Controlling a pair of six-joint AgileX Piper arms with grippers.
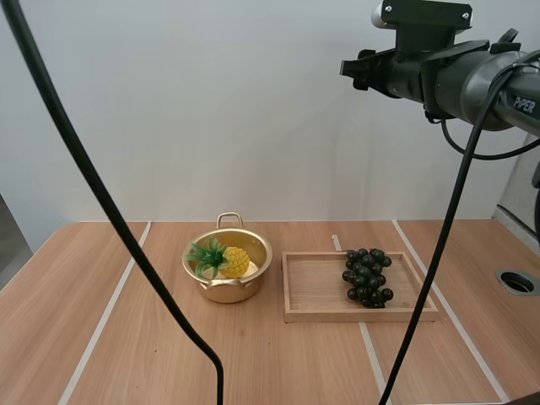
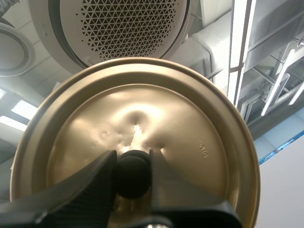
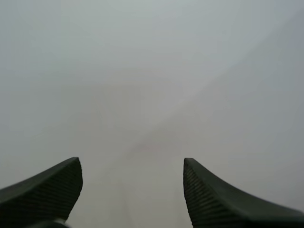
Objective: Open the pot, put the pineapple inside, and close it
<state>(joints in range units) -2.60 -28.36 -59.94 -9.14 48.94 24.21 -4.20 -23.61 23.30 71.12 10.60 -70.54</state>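
Holding lid by knob, left gripper; pineapple in pot.

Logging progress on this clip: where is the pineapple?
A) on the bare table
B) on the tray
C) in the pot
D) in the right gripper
C: the pineapple lies in the open pot, while the left gripper holds the lid; the tray carries only grapes.

One pot is counted, along with one lid and one pineapple. One wooden tray and one bunch of grapes are also counted, the bunch being made up of many dark berries. One table is seen.
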